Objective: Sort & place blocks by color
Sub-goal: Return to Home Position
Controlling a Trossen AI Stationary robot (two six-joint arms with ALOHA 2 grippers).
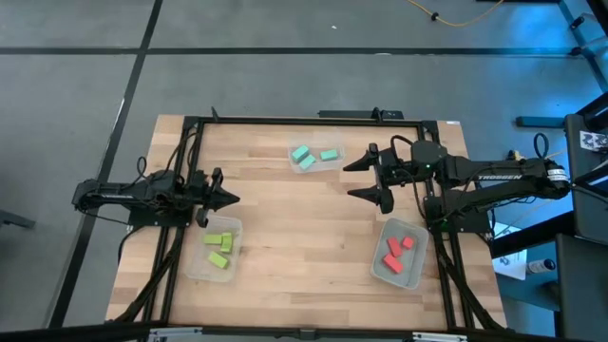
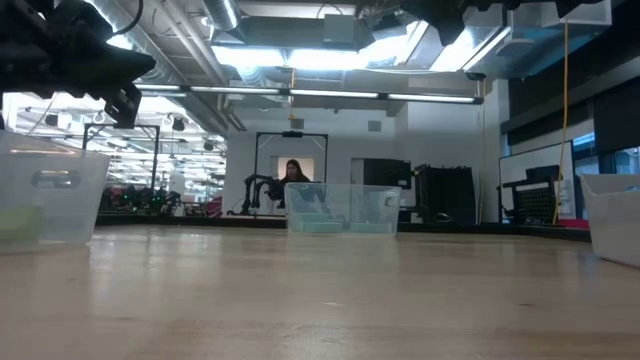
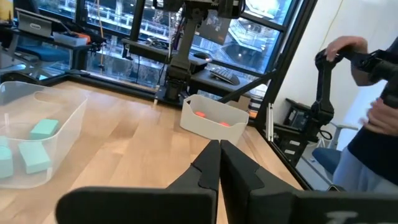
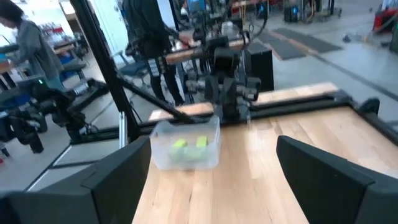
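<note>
Mid-left, the left gripper (image 1: 228, 199) was clenched, lime blocks (image 1: 219, 248) in the clear bin (image 1: 197, 269) below it. Teal blocks (image 1: 313, 156) lay in the upper-centre bin (image 1: 330, 168). Centre-right, the right gripper (image 1: 361, 179) stood released, red blocks (image 1: 397, 253) binned lower right.

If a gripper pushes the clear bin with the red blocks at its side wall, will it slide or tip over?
It would probably slide, not tip: the bin is low and wide and sits flat on the smooth wooden table. Its walls look thin, so it is likely light and may flex. The loose red blocks could shift inside.
</note>
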